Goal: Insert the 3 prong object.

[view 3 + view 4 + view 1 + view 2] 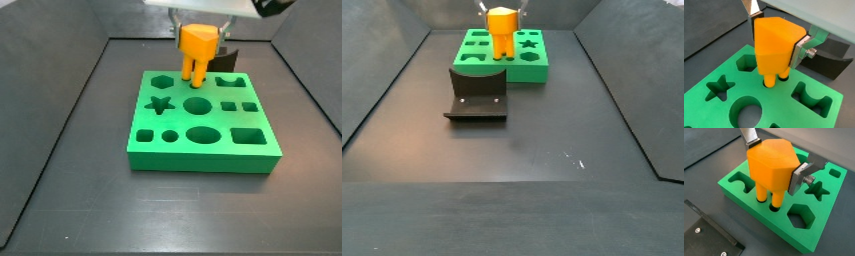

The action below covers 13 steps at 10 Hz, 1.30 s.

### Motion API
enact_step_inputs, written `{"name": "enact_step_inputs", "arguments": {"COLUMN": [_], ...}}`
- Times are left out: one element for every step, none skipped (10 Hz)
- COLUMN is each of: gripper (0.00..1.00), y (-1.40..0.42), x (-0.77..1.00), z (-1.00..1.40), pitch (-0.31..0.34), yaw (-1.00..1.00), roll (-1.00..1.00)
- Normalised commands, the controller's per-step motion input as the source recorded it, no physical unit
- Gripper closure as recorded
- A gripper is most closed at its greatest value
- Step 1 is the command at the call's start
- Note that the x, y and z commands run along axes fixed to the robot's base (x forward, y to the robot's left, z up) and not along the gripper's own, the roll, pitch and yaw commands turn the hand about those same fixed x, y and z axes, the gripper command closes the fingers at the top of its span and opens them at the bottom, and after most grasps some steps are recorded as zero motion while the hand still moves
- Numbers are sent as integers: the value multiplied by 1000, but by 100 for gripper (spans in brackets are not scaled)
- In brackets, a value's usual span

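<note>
Orange 2 prong object (pixel 776 45) is pinched between the gripper's (pixel 774 164) silver fingers (pixel 805 174), held upright with the prongs pointing down over the green board (pixel 203 130). In both wrist views the prong tips sit at small round holes (pixel 773 207) near the board's edge; can't really tell how deep they've gone. Around that spot the board has a hexagon cutout (pixel 799 216), a star (pixel 815 190) and a circle (pixel 746 114). In a side view the dark fixture (pixel 477 97) stands on the table (pixel 516 170) a short way from the board's near edge.
</note>
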Motion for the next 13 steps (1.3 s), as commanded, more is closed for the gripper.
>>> {"name": "enact_step_inputs", "arguments": {"gripper": [100,100,100,100,100,100,100,100,100,100,100,100,100], "y": [0,0,37,171,243,209,149,37,0,0,0,0,0], "x": [0,-31,-209,-34,0,0,34,157,91,131,74,-63,-151], "z": [-311,-340,-426,-349,-306,-340,-397,-406,-340,-223,-240,-340,-291], "pitch": [-26,-43,-47,0,19,9,0,-14,-120,-166,-140,-89,-4], "yaw": [0,0,-71,-409,-631,-757,-757,-777,-717,-626,-474,0,394], "roll": [-24,-41,-16,0,0,0,-89,-170,-317,-366,-416,-364,-260]}}
